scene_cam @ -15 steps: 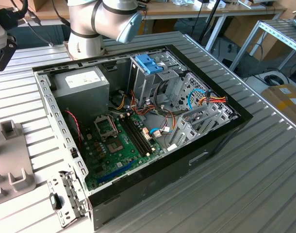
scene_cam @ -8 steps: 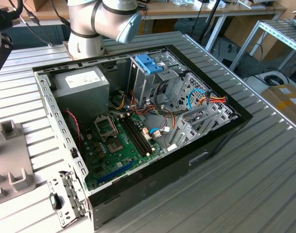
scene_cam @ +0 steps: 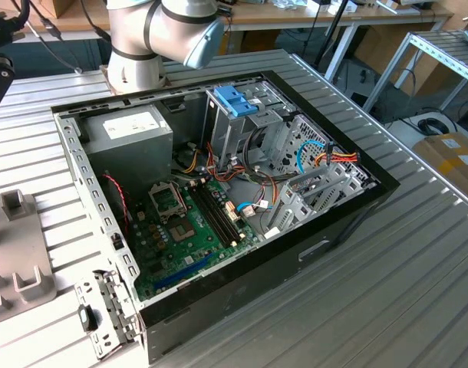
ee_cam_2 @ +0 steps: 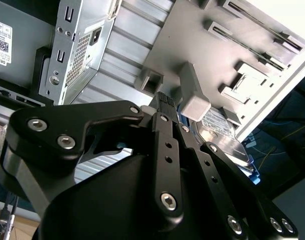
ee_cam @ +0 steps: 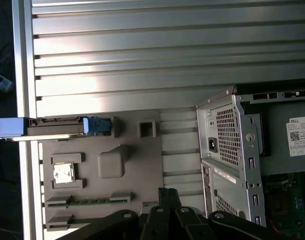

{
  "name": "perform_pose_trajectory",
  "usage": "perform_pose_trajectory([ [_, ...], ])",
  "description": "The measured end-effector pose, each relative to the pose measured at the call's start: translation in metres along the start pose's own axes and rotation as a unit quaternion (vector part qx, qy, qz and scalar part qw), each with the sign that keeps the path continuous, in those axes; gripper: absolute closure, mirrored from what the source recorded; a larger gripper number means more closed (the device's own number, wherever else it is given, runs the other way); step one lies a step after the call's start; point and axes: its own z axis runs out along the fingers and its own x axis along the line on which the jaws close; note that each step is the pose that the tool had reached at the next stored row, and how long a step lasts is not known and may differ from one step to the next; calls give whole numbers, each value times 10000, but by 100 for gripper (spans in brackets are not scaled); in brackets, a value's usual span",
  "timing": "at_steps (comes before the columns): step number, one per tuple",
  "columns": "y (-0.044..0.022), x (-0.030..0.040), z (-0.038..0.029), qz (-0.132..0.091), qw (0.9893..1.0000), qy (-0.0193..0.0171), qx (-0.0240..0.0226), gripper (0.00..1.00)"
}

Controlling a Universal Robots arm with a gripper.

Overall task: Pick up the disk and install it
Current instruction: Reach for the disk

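Above the grey fixture tray (ee_cam: 142, 170), the gripper (ee_cam: 167, 193) hovers, pinched closed and empty. The disk (ee_cam: 55, 128) stands edgewise at the tray's border, ungrasped. This looks like the approach step; a grasp calls for opened, aligned jaws.

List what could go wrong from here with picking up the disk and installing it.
1. The gripper is shut and apart from the disk. Descending like that, it would likely strike the disk rather than straddle it.
2. The disk stands on edge in the fixture plate, near the edge of the table. A skewed grasp may tip it off.
3. Loose cables in the case could snag it.
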Motion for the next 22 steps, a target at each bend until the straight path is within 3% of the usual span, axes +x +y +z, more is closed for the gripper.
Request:
perform_pose_trajectory([
  [22, -9, 119, -2, 0, 10000, 0, 0, 90],
])
